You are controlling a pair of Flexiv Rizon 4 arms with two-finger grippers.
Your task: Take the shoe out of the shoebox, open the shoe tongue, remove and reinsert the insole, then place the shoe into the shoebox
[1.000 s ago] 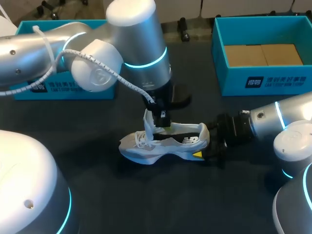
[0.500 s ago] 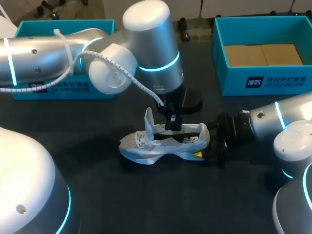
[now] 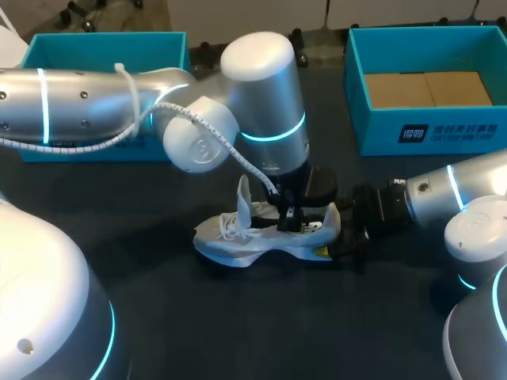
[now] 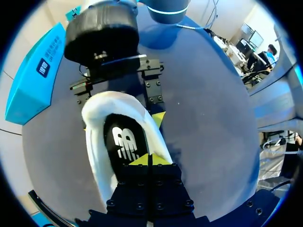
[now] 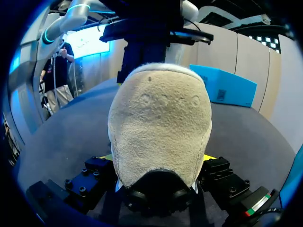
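Dark matte table [image 3: 261,321] fills the head view. At the centre of the frame a white mesh running shoe [image 3: 238,237] stands on its sole, toe toward the left, its tongue [image 3: 243,194] pulled upright. An open teal cardboard shoebox [image 3: 428,131] sits at the upper right, and a second teal box [image 3: 103,47] at the upper left.

The right tool [image 5: 159,157] clamps the heel from both sides. The left tool [image 4: 148,161] is down in the shoe's mouth, its yellow tips pressed together on the black insole [image 4: 124,142]. I cannot tell whether they have nipped an edge of it.

The step looks like insole removal. It calls for a sure bite on the insole's rear edge and a slow peel upward. The heel should be held firmly so the shoe does not lift, and the collar should be kept out of the pinch.
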